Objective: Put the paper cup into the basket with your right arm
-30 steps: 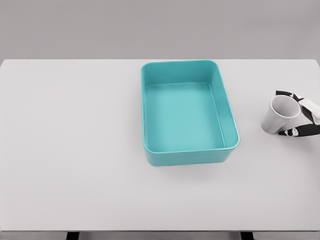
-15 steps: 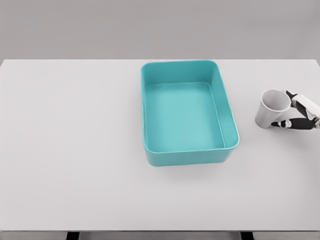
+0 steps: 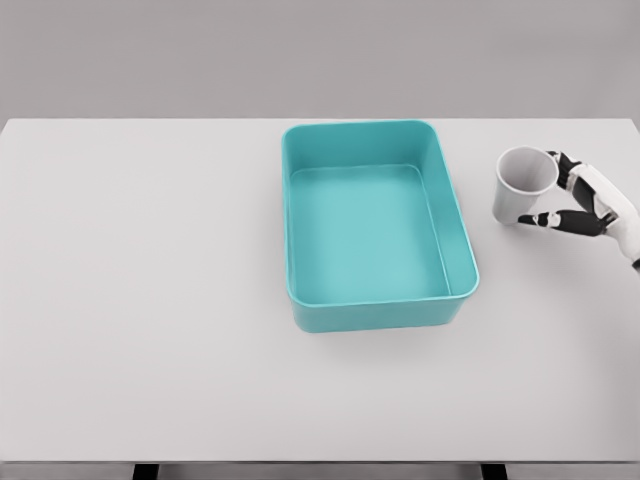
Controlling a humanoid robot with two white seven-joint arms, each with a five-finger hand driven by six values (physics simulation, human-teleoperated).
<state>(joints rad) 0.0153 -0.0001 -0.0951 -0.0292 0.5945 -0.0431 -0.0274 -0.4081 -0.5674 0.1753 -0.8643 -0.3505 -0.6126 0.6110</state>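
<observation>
White paper cup (image 3: pixel 523 185), tilted with its mouth up and toward the camera, held at 3 o'clock from the teal basket (image 3: pixel 462 238), just beside its right wall but apart from it. Right hand (image 3: pixel 578 200) at the cup's 3 o'clock side, fingers (image 3: pixel 548 219) curled around it, gripping. Basket empty. Left arm out of view.

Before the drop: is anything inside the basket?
Nothing shows inside the basket; its teal floor is bare. The paper cup, held by the right hand, is outside, right of it. The near wall hides a strip.
</observation>
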